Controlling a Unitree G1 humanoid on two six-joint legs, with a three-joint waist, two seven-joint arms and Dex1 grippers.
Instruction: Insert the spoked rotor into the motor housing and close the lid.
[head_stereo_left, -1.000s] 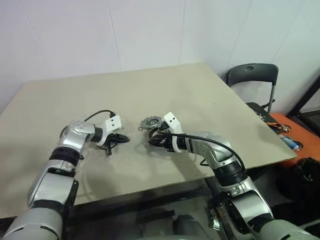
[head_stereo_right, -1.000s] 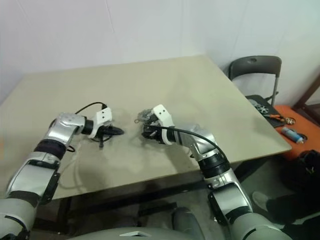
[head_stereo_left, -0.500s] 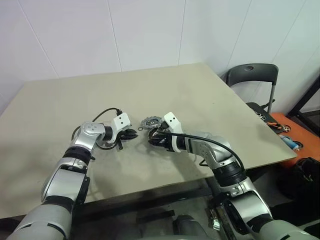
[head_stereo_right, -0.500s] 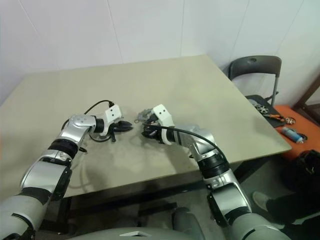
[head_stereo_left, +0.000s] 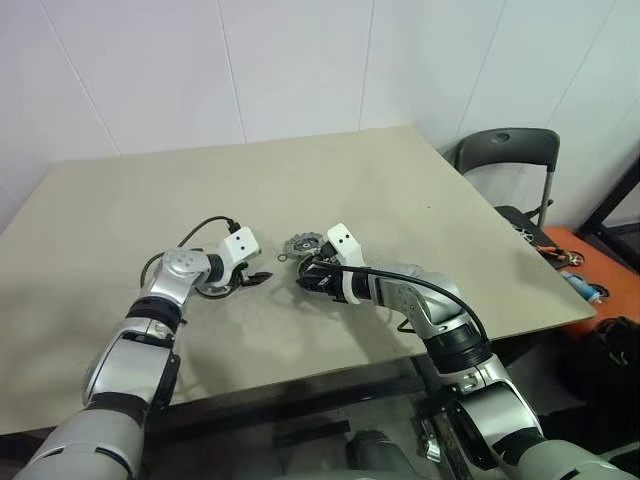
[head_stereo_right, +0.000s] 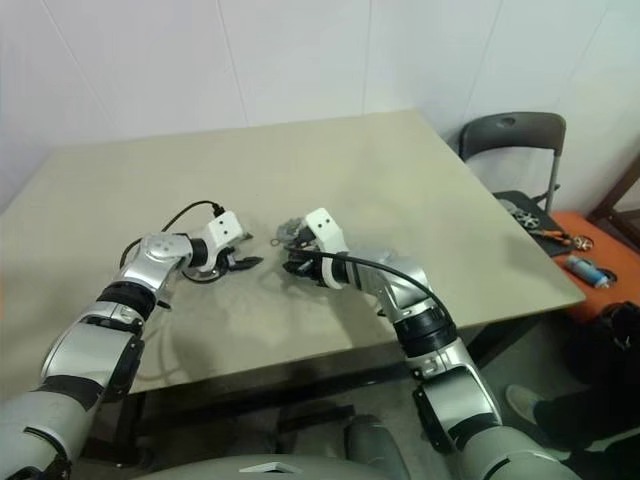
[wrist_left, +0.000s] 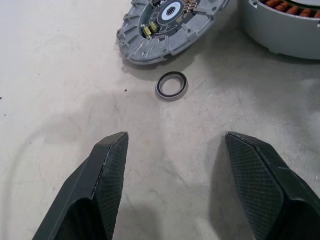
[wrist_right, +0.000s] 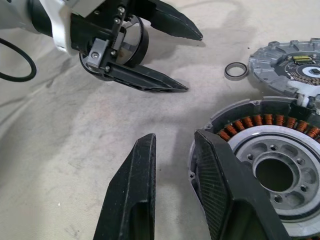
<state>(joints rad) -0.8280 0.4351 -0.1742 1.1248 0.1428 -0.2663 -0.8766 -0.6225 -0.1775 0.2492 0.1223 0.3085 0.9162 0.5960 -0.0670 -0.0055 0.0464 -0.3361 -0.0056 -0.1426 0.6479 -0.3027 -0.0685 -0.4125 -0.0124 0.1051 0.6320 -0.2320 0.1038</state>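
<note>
- left hand (wrist_left: 175, 137): fingers spread wide, nothing between them, low over bare bench (head_stereo_left: 300, 150)
- right hand (wrist_right: 175, 135): fingers only slightly parted, one lying over the near rim of the motor housing (wrist_right: 240, 150), the other on the bench side; not clamped on it
- spoked rotor (head_stereo_left: 212, 291): probably the dark ring on the bench under the left wrist; spokes too small to confirm
- motor housing: open side up, copper windings showing, mid-bench, nearer the front edge than the back
- lid (wrist_right: 295, 65): just behind the housing toward the back edge, one side resting up on the housing
- small black ring (wrist_left: 172, 85): loose on the bench beside the lid, probably a bearing of the motor
- handling, rotor: looks light, thin and rigid; spokes likely bend, so pinch across the outer rim, keep it level
- handling, housing: metal, looks heavy, likely stays put; brace its outer wall, stay off the windings
- handling, lid: stiff and flat, hard to lift off the bench; take the raised notched edge
</note>
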